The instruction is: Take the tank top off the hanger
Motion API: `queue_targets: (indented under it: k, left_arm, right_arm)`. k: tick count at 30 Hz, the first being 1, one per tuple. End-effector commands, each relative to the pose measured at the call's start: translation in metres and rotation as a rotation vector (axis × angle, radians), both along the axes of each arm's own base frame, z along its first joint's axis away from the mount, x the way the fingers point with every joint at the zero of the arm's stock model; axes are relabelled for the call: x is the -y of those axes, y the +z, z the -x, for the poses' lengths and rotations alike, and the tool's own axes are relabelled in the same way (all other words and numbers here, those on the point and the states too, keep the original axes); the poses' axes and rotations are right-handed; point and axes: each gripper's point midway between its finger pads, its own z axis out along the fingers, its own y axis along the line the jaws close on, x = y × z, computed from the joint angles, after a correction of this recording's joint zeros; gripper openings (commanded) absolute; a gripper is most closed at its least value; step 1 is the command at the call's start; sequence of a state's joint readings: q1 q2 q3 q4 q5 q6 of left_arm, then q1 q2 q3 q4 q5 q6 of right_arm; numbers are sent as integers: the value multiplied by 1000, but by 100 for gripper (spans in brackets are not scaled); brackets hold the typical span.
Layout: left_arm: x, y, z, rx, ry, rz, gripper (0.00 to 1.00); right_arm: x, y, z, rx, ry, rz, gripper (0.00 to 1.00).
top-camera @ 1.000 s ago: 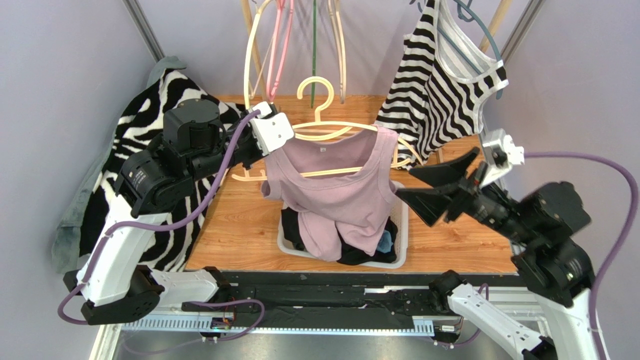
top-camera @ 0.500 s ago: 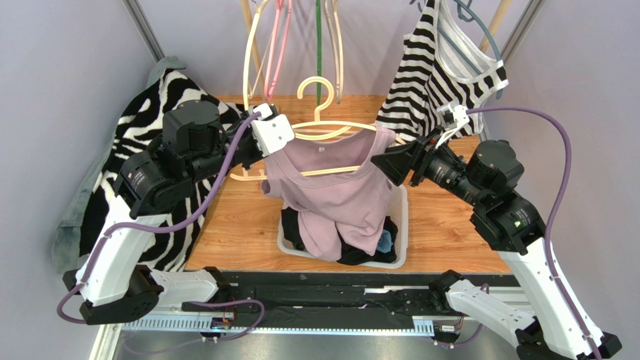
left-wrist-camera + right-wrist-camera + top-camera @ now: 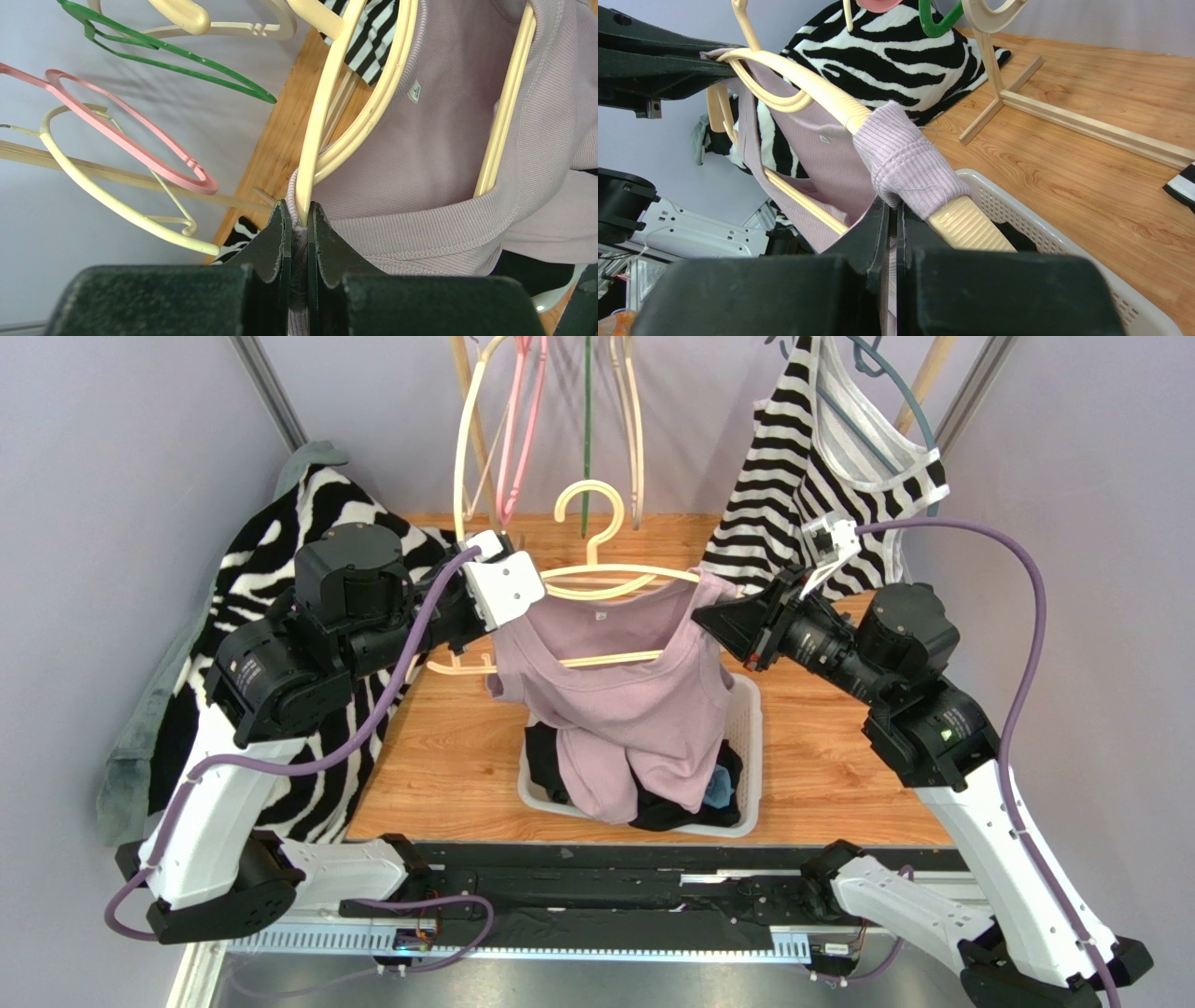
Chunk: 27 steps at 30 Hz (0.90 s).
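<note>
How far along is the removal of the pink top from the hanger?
Done: both grips are set. In hand: the left hand pinches the hanger end, the right hand pinches the top at its strap. Left: both straps sit on the hanger, so the top must be pulled off.

Two claws [image 3: 298, 212] [image 3: 893, 212], one basket [image 3: 753, 756], one lilac top [image 3: 631, 700]

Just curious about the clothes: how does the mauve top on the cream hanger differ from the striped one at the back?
The mauve tank top is plain; the striped top is black and white. The mauve tank top sits on a cream hanger above the basket, pinched at each shoulder by the left gripper and right gripper; the striped top hangs untouched at the back. Both are sleeveless.
</note>
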<state>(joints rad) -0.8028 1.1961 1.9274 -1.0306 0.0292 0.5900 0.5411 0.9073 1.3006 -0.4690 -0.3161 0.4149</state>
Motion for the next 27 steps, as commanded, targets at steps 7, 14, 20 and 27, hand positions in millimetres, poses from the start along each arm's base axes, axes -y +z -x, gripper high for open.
queue_targets:
  k: [7,14,20,27]
  left_arm:
    - [-7,0,9,30,-13,13,0]
    - [-21,0,18,19,-3,33,0]
    - [-41,15,32,42,18,85,0]
    - [-60,33,37,82,64,128,0]
  right_arm:
    - [52,65,35,225,-146,-33,0]
    - [87,39,7,168,-377,89,0]
    - [100,-11,-9,77,-467,212,0]
    - [113,-46,0,15,-490,272,0]
